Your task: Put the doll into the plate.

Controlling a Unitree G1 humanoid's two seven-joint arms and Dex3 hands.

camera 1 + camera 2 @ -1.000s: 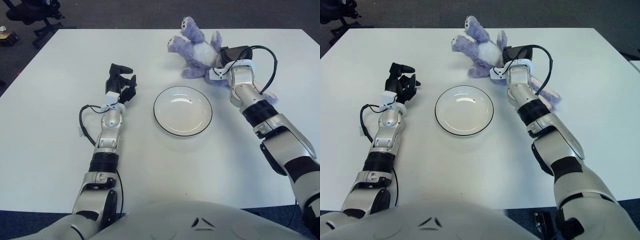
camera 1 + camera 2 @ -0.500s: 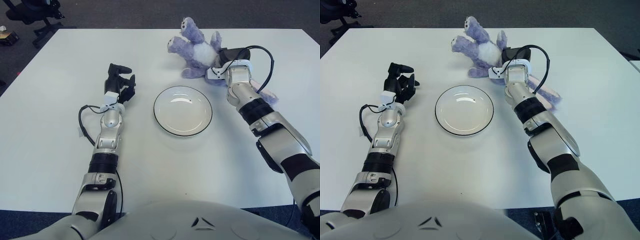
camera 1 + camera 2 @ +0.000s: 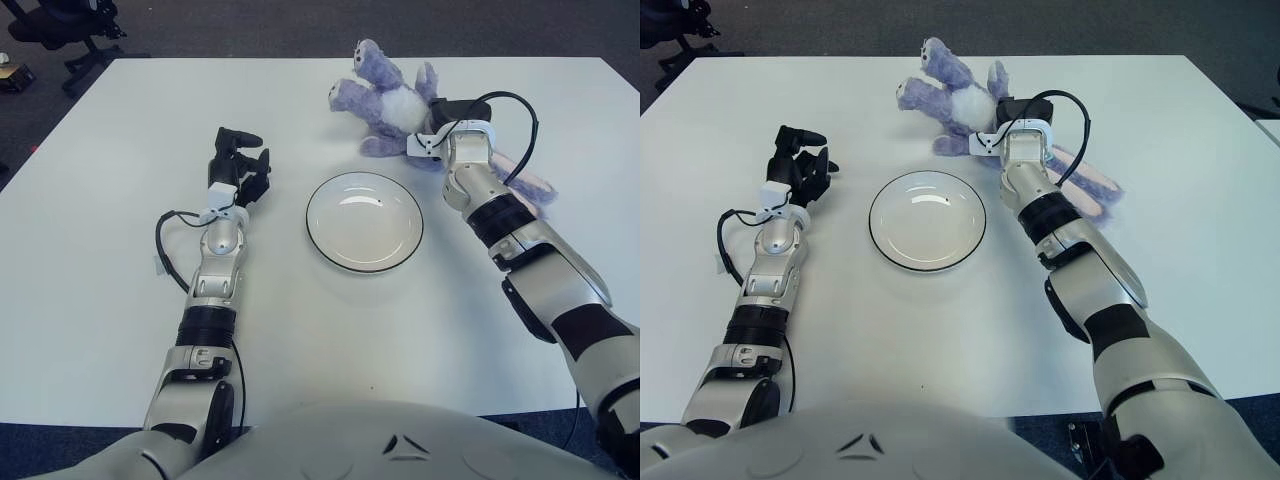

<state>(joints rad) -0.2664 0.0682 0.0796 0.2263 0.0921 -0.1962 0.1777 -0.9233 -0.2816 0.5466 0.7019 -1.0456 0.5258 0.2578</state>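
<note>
White table [image 3: 90,330]: the right hand [image 3: 452,115] presses against the doll [image 3: 385,98], at twelve o'clock from the plate [image 3: 365,222]; whether its fingers grip, I cannot tell.

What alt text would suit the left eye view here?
The right robot hand reaches the purple doll lying at the far side of a white table, just beyond an empty plate. The left robot hand shows left of the plate, holding nothing.
</note>
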